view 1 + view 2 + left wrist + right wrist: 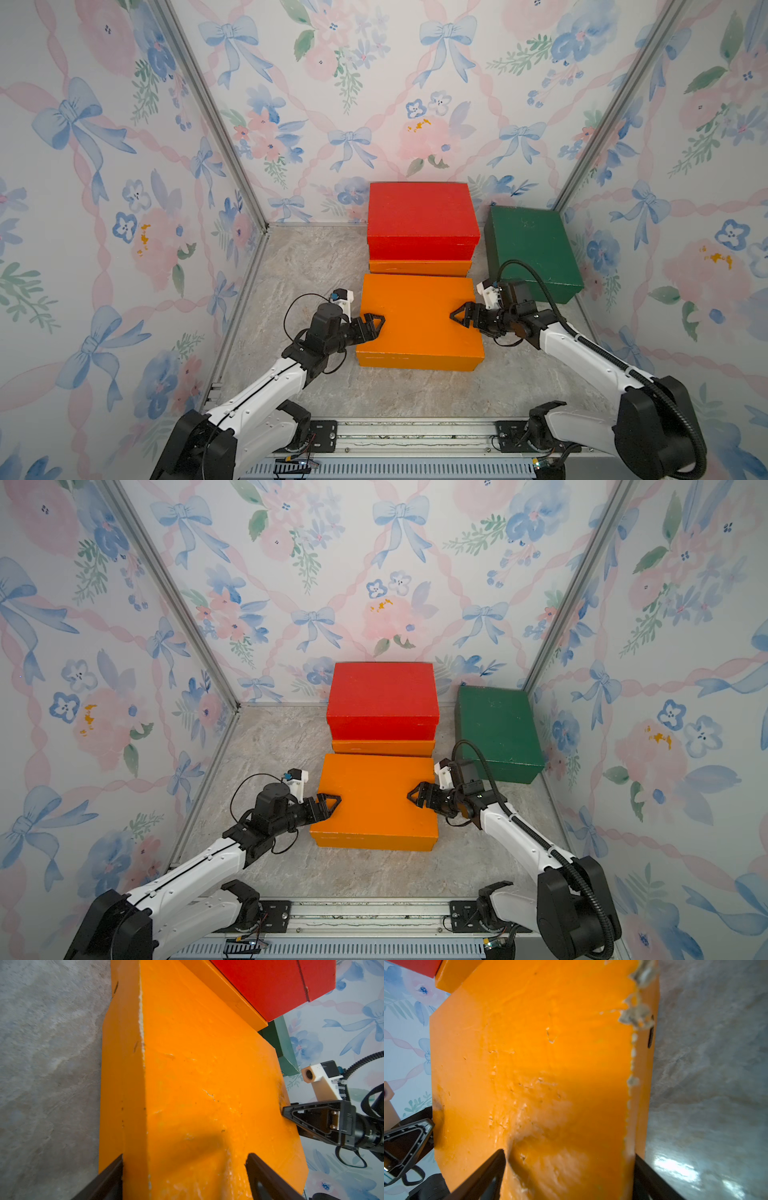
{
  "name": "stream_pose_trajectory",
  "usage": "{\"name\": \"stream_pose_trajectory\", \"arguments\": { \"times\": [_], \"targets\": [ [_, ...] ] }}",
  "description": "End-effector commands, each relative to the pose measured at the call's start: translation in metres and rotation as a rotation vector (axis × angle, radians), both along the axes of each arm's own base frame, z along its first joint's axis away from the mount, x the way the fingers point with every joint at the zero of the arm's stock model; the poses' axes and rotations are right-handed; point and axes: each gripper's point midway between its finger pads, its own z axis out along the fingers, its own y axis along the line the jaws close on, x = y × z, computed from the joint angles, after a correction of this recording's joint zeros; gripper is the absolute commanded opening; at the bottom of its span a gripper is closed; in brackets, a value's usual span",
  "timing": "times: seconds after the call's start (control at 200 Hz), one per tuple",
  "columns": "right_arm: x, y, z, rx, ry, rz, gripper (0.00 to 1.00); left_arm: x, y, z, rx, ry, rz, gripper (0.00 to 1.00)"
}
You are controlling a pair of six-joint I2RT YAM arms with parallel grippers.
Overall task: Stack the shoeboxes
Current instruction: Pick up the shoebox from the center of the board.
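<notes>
The front orange shoebox point(419, 320) lies crosswise on the floor, and I hold it at both short ends. My left gripper point(376, 322) point(185, 1159) is shut on its left end, one finger on the lid and the other against the box's lower edge. At the right end my right gripper point(457, 313) point(569, 1153) is shut on it the same way, its finger denting the lid. Behind it the red shoebox point(419, 216) rests on a second orange shoebox point(419, 268). The dark green shoebox point(532, 249) stands at the back right.
Floral walls with metal corner posts point(216, 124) enclose the marble-patterned floor point(307, 266) on three sides. The right arm's black cable point(536, 274) arcs over the green box's front corner. A metal rail point(415, 432) runs along the near edge.
</notes>
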Motion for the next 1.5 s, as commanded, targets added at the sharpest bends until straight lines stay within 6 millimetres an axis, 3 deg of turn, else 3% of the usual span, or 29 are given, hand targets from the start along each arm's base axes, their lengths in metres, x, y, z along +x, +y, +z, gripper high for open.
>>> {"name": "stream_pose_trajectory", "arguments": {
  "times": [0.0,0.595,1.495],
  "targets": [
    [0.000,0.020,0.034,0.065,-0.065,0.065,0.87,0.001,-0.017,0.034,-0.077,-0.067,-0.072,0.88],
    [-0.003,0.028,0.071,0.085,-0.133,0.094,0.87,-0.002,-0.025,0.070,-0.123,-0.137,-0.097,0.84],
    [-0.012,0.027,0.151,0.117,-0.270,0.123,0.86,-0.010,-0.034,0.140,-0.150,-0.257,-0.111,0.84]
  ]
}}
